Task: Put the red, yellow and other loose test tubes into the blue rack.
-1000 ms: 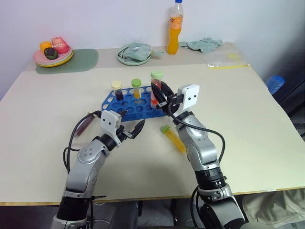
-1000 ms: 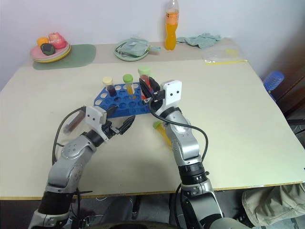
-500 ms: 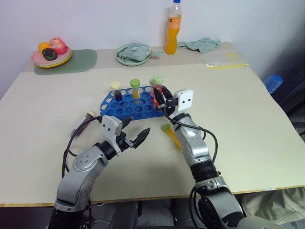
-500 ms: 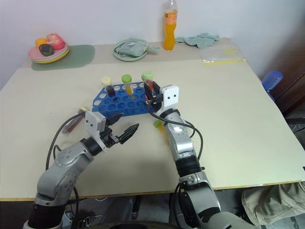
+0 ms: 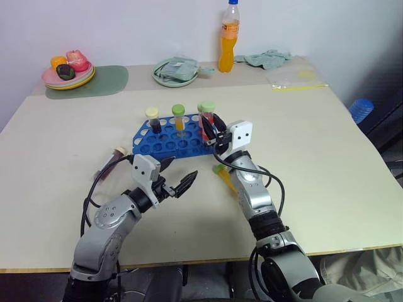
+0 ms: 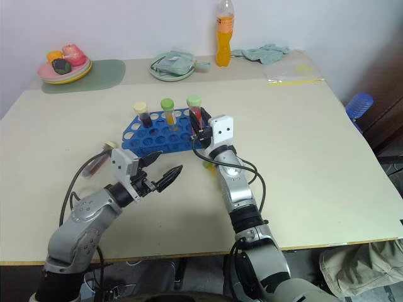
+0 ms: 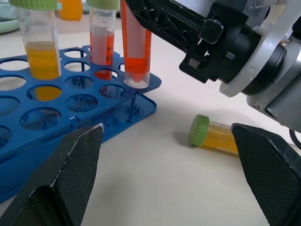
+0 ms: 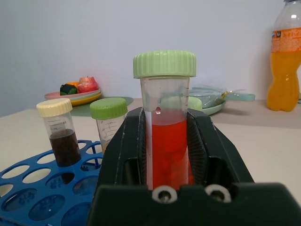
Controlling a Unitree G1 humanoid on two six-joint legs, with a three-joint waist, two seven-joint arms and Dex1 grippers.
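The right pincer [image 5: 210, 126] is clenched on a red tube [image 8: 165, 141] with a green cap, holding it upright at the right end of the blue rack [image 5: 169, 142], its rounded base still above the corner of the top plate as the left wrist view shows. Another red tube [image 7: 103, 44] stands in the hole just beside it. Further along the rack stand a yellow tube [image 5: 179, 118] with a green cap and a dark maroon tube [image 5: 153, 119] with a pale yellow cap, both upright in holes. The left pincer [image 5: 174, 177] hovers above the counter [image 5: 327, 157] in front of the rack, its fingers spread wide and gripping nothing. A loose yellow tube [image 5: 225, 177] with a green cap lies on its side on the counter near the rack's right end, partly behind the right arm. Another maroon tube [image 5: 111, 163] with a pale cap lies on the counter to the left of the rack, beside the left arm.
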